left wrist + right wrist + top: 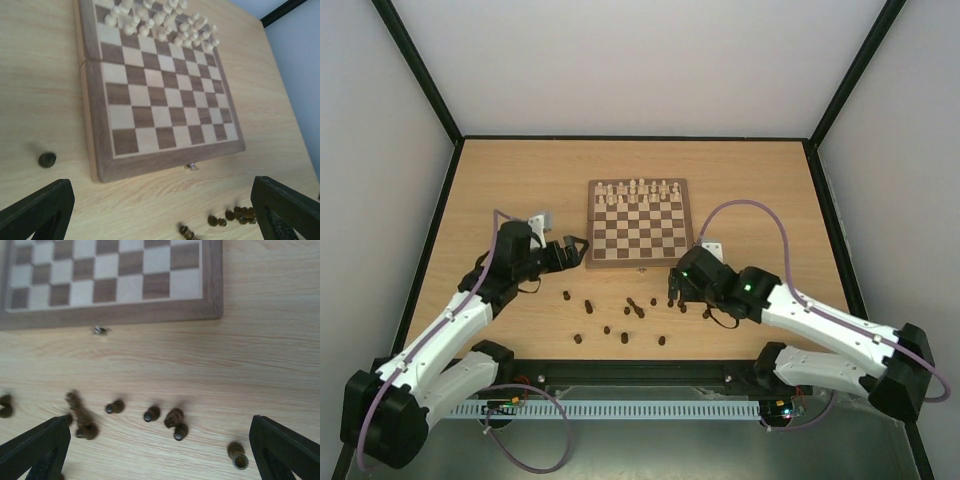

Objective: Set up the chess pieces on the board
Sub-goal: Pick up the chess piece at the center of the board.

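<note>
Currently, your board (640, 232) holds white pieces (638, 188); dark pieces (638, 311) lie on the table (520, 190); left gripper (582, 250) and right gripper (673, 289) both stand released.

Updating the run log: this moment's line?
dark pieces: loose on table | board: cream pieces on far rows | left jaws, right jaws: open, empty

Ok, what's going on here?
Chess is being set up on the board. The white pieces stand on its far rows; the dark pieces lie scattered on the table in front of it, none placed yet. Both claws are open and empty: the left claw near the board's left front corner, the right claw above the dark pieces.
</note>
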Motion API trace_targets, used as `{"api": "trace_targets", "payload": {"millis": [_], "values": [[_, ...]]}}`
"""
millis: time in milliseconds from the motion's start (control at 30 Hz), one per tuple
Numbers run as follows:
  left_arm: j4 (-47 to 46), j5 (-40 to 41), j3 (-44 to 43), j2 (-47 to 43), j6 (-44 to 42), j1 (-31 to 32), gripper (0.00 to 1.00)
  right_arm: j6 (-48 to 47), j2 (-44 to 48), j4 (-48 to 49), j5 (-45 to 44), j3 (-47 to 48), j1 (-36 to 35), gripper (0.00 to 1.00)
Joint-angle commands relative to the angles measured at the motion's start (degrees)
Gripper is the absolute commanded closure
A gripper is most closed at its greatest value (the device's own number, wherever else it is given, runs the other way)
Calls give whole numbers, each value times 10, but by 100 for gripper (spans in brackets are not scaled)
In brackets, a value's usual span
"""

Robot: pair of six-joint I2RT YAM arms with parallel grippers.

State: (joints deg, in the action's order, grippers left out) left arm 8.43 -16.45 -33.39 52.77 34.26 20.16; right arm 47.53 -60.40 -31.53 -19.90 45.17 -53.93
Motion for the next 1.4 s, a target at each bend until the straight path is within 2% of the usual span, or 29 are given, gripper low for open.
{"api": "trace_targets", "payload": {"millis": [0,100,167,367,500,633,700,800,933,1000,1100,1200,1367], "values": [[7,19,37,-51,25,11,0,74,96,37,-38,-30,-16,1],[28,33,29,-61,28,12,1,92,168,56,-49,-51,-15,1],[31,27,23,-56,13,13,1,87,180,31,-54,-35,-15,1],[21,11,14,-18,19,15,1,81,92,-3,-44,14,-15,1],[40,47,-17,19,14,21,1,96,8,15,-33,9,-15,1],[79,77,-38,38,6,26,1,173,-70,-72,-100,33,-15,1],[90,93,-34,30,8,27,1,198,-79,-105,-106,24,-15,1],[102,105,-27,15,6,28,0,214,-27,-73,-80,-31,-14,0],[117,106,-24,2,7,29,0,218,74,-43,-42,-101,-15,22],[117,100,-19,-5,11,30,0,220,103,-47,-26,-119,-15,28],[108,92,-9,-13,19,34,0,215,87,-49,-1,-131,-15,30],[104,93,-2,-12,21,37,0,205,43,-43,18,-133,-17,37],[103,99,3,-13,22,40,1,207,-15,-75,-14,-122,-22,38]]}}
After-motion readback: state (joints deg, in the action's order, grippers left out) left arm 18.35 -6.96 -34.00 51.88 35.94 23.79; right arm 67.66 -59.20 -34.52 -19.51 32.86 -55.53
